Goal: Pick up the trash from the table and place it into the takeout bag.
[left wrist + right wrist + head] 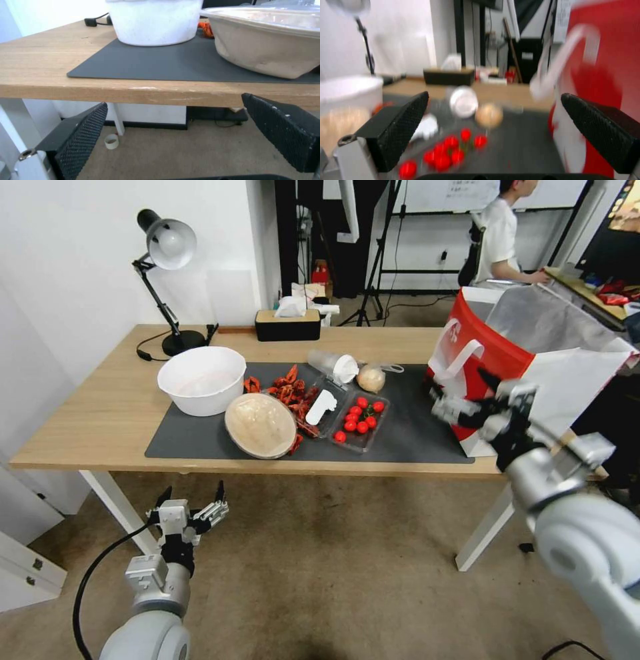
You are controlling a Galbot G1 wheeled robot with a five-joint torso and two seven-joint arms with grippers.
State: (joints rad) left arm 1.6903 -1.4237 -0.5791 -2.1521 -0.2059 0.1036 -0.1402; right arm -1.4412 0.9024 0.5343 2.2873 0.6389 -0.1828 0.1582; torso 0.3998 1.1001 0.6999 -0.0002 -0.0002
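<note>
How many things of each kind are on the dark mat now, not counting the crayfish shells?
Bowls: 2, the big white bowl and the round tan bowl
Cups: 1, the clear plastic cup with white lid, lying on its side
Wrapped balls: 1, the beige ball in clear wrap
Trays: 1, the clear tray of cherry tomatoes
Bags: 1, the takeout bag
Total: 6

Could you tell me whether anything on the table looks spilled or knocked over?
Yes. The clear cup lies on its side on the dark mat, and red crayfish shells are strewn loose between the tan bowl and the tomato tray.
</note>
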